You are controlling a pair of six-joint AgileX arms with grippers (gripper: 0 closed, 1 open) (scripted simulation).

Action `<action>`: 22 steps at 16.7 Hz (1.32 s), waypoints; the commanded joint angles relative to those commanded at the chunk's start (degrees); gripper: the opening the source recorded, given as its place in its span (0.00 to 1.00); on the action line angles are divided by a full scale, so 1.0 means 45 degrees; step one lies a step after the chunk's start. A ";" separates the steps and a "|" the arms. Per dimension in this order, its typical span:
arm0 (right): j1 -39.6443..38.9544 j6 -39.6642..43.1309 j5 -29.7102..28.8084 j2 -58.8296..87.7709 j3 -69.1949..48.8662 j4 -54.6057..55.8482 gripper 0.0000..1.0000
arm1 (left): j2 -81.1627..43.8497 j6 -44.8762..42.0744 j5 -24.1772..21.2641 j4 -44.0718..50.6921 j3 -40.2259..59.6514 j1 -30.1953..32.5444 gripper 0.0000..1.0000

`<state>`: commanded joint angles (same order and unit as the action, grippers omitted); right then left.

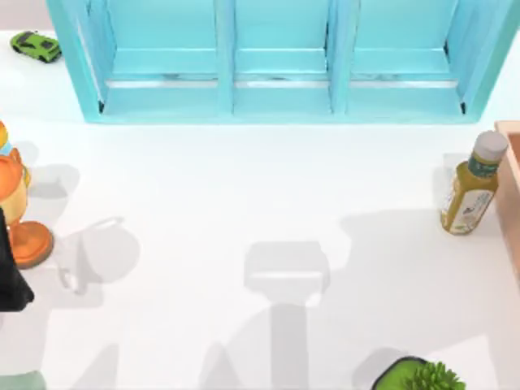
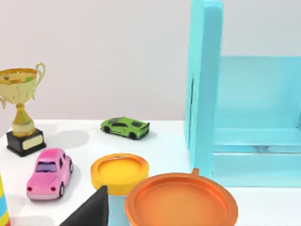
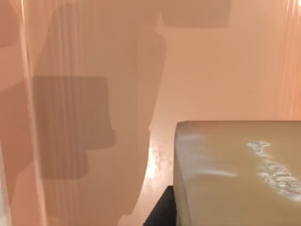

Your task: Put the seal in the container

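Observation:
The seal [image 3: 235,174], a tan-brown block with a faint whitish mark on its face, looms close in the right wrist view. My right gripper [image 3: 235,219] is shut on it, and one dark finger [image 3: 159,211] shows against its side. Below it spreads the peach-tan inside of the container [image 3: 211,70], carrying the gripper's shadow. In the top view the container's rim [image 1: 510,162] lies at the table's right edge. My left arm [image 1: 10,276] is parked at the left edge.
A teal shelf unit [image 1: 276,65] spans the back. A yellow-green bottle [image 1: 471,191] stands just left of the container. A green plant [image 1: 422,376] sits front right. At the left are a green car [image 1: 36,45], orange dish [image 2: 181,202], yellow dish [image 2: 119,172], pink car [image 2: 48,172] and trophy [image 2: 21,117].

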<state>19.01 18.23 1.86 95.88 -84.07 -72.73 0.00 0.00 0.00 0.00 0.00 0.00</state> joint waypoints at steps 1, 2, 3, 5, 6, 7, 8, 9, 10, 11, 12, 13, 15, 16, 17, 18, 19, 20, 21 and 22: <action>0.0000 0.0000 0.0000 0.0000 0.0000 0.0000 0.00 | 0.0000 0.0000 0.0000 0.0000 0.0000 0.0000 1.00; 0.0000 0.0000 0.0000 0.0000 0.0000 0.0000 0.00 | 0.0000 0.0000 0.0000 0.0000 0.0000 0.0000 1.00; -0.0052 -0.0034 -0.0022 0.0065 -0.0025 0.0007 0.00 | 0.0000 0.0000 0.0000 0.0000 0.0000 0.0000 1.00; -0.0071 -0.0046 -0.0023 0.0071 0.0148 0.0202 0.00 | 0.0000 0.0000 0.0000 0.0000 0.0000 0.0000 1.00; -0.0071 -0.0058 -0.0021 0.0099 0.0389 0.0470 0.00 | 0.0000 0.0000 0.0000 0.0000 0.0000 0.0000 1.00; -0.0076 -0.0067 -0.0016 0.0141 0.0709 0.0838 0.00 | 0.0000 0.0000 0.0000 0.0000 0.0000 0.0000 1.00; -0.0086 -0.0070 -0.0017 0.0184 0.0998 0.1192 0.00 | 0.0000 0.0000 0.0000 0.0000 0.0000 0.0000 1.00; -0.0088 -0.0081 -0.0016 0.0224 0.1218 0.1452 0.00 | 0.0000 0.0000 0.0000 0.0000 0.0000 0.0000 1.00; -0.0092 -0.0090 -0.0012 0.0259 0.1412 0.1662 0.00 | 0.0000 0.0000 0.0000 0.0000 0.0000 0.0000 1.00; -0.0099 -0.0096 -0.0011 0.0292 0.1619 0.1944 0.00 | 0.0000 0.0000 0.0000 0.0000 0.0000 0.0000 1.00; -0.0104 -0.0104 -0.0012 0.0323 0.1910 0.2313 0.00 | 0.0000 0.0000 0.0000 0.0000 0.0000 0.0000 1.00; -0.0107 -0.0113 -0.0013 0.0353 0.2242 0.2699 0.00 | 0.0000 0.0000 0.0000 0.0000 0.0000 0.0000 1.00; -0.0116 -0.0125 -0.0014 0.0492 0.2657 0.3172 0.00 | 0.0000 0.0000 0.0000 0.0000 0.0000 0.0000 1.00; -0.0116 -0.0123 -0.0013 0.0515 0.2701 0.3220 0.00 | 0.0000 0.0000 0.0000 0.0000 0.0000 0.0000 1.00; -0.0116 -0.0123 -0.0013 0.0515 0.2701 0.3220 0.00 | 0.0000 0.0000 0.0000 0.0000 0.0000 0.0000 1.00; -0.0116 -0.0123 -0.0013 0.0515 0.2701 0.3220 0.00 | 0.0000 0.0000 0.0000 0.0000 0.0000 0.0000 1.00; -0.0116 -0.0123 -0.0013 0.0515 0.2701 0.3220 0.00 | 0.0000 0.0000 0.0000 0.0000 0.0000 0.0000 1.00; -0.0116 -0.0123 -0.0013 0.0515 0.2701 0.3220 0.08 | 0.0000 0.0000 0.0000 0.0000 0.0000 0.0000 1.00; -0.0116 -0.0123 -0.0013 0.0515 0.2701 0.3220 0.15 | 0.0000 0.0000 0.0000 0.0000 0.0000 0.0000 1.00; -0.0116 -0.0123 -0.0013 0.0515 0.2701 0.3220 0.23 | 0.0000 0.0000 0.0000 0.0000 0.0000 0.0000 1.00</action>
<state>18.49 17.67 1.80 98.20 -71.92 -58.24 0.00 0.00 0.00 0.00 0.00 0.00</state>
